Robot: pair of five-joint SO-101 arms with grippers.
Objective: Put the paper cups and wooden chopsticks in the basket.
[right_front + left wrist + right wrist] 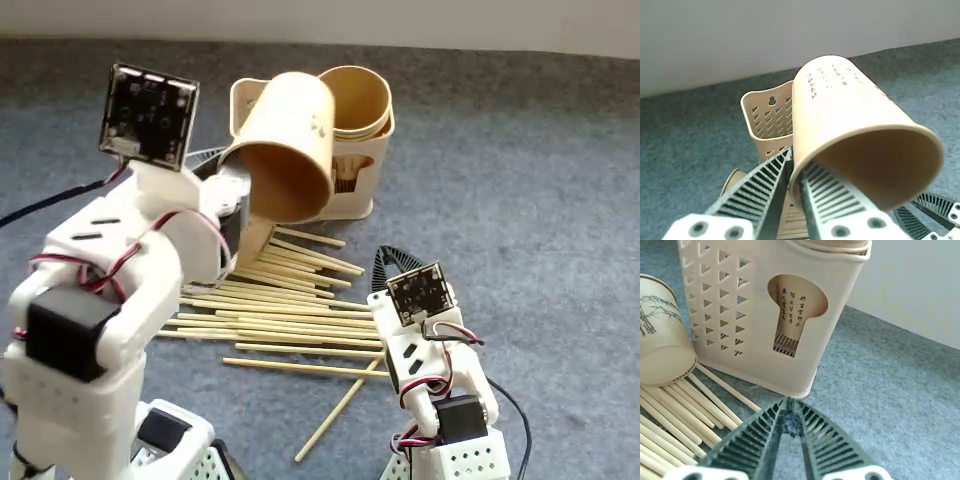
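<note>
A tan paper cup point(290, 150) with rows of small printed characters hangs tilted in the air just in front of the left half of a beige perforated plastic basket point(365, 170), its open mouth turned down and toward the near side. The left gripper point(792, 160) holds it by the rim. One ribbed black finger lies inside the cup wall and the other outside, pinched narrow on the paper.

The basket stands upright at the far middle of the scene. Its right half holds stacked tan paper cups point(360, 100), whose rims rise above the basket's edge. One of them shows through the keyhole-shaped cutout in the near wall.

Pale wooden chopsticks point(280, 320) lie in a loose fan on the surface, near the basket and below the held cup, most of them running left to right. A single chopstick point(340, 415) lies at a slant at the near edge of the pile, beside the right arm's base.

The right gripper point(790, 412) sits low on the near right, pointing at the basket's near wall and apart from it. Its ribbed fingers are pressed together with nothing between them.

All of this rests on a grey carpeted surface point(540, 200).
</note>
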